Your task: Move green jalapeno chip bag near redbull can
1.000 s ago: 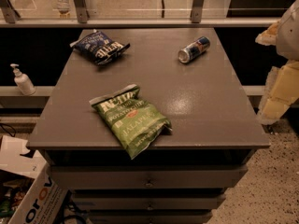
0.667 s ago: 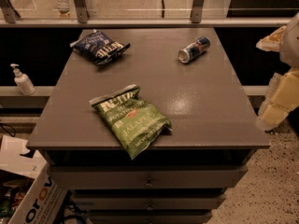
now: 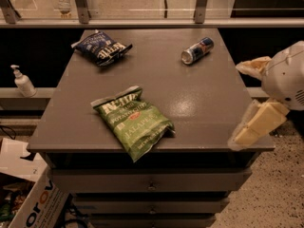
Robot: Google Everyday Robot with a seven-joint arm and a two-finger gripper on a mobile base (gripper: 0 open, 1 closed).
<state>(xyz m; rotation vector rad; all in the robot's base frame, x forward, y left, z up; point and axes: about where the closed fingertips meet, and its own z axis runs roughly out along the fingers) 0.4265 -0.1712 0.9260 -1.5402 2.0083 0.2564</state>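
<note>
The green jalapeno chip bag [image 3: 134, 120] lies flat near the front edge of the grey table [image 3: 199, 99], its lower corner hanging slightly over the edge. The redbull can [image 3: 197, 50] lies on its side at the back right of the table, far from the bag. My gripper [image 3: 248, 98] is at the table's right edge, level with the bag and well to its right. It is open and holds nothing, with one fingertip [image 3: 251, 66] above and one [image 3: 251, 127] below.
A dark blue chip bag [image 3: 101, 47] lies at the back left of the table. A soap dispenser [image 3: 22, 81] stands on a ledge to the left. A cardboard box [image 3: 28, 198] sits on the floor at the lower left. Drawers run under the tabletop.
My gripper has moved left, from off the right side to over the table's right edge. The bag and the can have not moved.
</note>
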